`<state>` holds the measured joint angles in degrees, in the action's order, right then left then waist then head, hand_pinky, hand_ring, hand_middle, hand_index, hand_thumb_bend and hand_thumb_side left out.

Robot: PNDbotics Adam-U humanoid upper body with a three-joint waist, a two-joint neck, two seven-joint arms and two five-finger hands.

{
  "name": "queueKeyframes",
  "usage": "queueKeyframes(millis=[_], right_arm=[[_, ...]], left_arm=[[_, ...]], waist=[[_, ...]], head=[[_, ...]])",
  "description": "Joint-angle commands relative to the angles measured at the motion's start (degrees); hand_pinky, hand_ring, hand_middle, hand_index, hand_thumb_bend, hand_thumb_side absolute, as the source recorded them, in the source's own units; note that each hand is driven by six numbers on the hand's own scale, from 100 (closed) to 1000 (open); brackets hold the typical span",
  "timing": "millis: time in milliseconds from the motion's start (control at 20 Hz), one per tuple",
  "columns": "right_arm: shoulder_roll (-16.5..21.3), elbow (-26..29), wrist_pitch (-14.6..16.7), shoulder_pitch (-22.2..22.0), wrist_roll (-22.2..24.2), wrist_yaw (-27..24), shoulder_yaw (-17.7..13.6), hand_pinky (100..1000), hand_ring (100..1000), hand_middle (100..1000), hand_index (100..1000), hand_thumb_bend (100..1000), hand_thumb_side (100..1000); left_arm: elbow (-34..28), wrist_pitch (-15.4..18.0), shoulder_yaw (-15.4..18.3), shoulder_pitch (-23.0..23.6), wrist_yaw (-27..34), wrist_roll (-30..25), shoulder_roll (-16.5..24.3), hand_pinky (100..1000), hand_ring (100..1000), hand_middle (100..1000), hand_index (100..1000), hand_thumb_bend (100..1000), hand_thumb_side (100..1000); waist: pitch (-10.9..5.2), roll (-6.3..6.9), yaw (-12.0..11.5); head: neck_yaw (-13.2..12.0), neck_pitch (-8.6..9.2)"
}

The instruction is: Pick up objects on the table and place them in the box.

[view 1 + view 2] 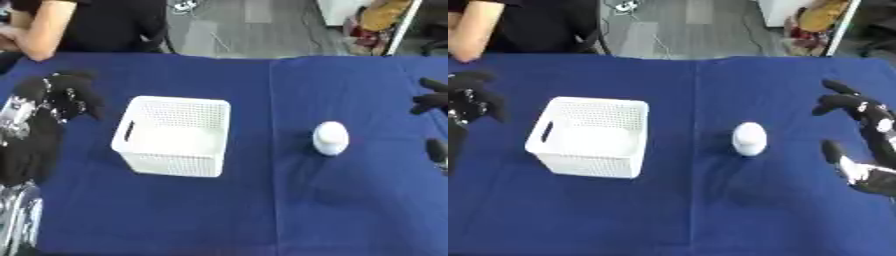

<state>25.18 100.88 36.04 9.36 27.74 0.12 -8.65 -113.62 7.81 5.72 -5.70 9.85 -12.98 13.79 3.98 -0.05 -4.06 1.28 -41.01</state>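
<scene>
Blue cloth covers the worktop (667, 215). At its right edge the right hand (859, 145) hovers with fingers spread wide, holding nothing. Left of it, well apart, a small white rounded object (749, 138) stands upright, with the empty white box (588, 137) further left. Reaching should come sideways, fingers straddling it evenly before closing. Far left, the left hand (61, 95) hangs with fingers curled, empty.

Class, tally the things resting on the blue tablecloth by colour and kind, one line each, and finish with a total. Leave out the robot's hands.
White mesh basket: 1
White rounded object: 1
Total: 2
</scene>
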Motion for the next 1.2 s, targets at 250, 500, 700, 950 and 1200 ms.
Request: queueKeyframes(millis=[250, 500, 700, 950, 1200], right_arm=[[2.54, 1.61, 4.76, 1.89, 3.32, 2.05, -1.14, 820, 953, 734, 880, 292, 465], [8.07, 2.30, 8.77, 5.58, 3.68, 10.41, 0.01, 814, 977, 838, 897, 380, 468], [11.46, 0.72, 12.29, 8.05, 4.03, 15.93, 1.87, 813, 998, 879, 896, 399, 473], [12.61, -2.14, 14.81, 9.59, 2.60, 18.94, 3.24, 818, 1000, 886, 896, 400, 478], [13.22, -4.99, 15.87, 11.14, 2.44, 20.48, 4.67, 826, 1000, 885, 897, 400, 481]], left_arm=[[-0.97, -0.05, 0.17, -0.41, -0.03, -0.02, 0.55, 474, 560, 727, 704, 121, 965], [-0.97, -0.07, 0.13, -0.28, 0.02, -0.05, 0.68, 475, 560, 727, 704, 121, 964], [-0.97, -0.06, 0.08, -0.22, 0.02, -0.10, 0.75, 475, 560, 727, 703, 121, 965], [-0.97, -0.04, 0.07, -0.23, -0.04, -0.14, 0.76, 475, 560, 727, 703, 121, 965], [-0.97, -0.10, 0.02, -0.22, 0.00, -0.18, 0.75, 475, 560, 727, 703, 122, 964]], waist=[[-0.66, 0.05, -0.04], [-0.97, -0.03, -0.09], [-1.01, -0.12, -0.21], [-0.99, -0.15, -0.35], [-1.11, -0.19, -0.54]], head=[[-0.25, 0.35], [-0.29, 0.34], [-0.35, 0.26], [-0.47, 0.13], [-0.42, 0.15]])
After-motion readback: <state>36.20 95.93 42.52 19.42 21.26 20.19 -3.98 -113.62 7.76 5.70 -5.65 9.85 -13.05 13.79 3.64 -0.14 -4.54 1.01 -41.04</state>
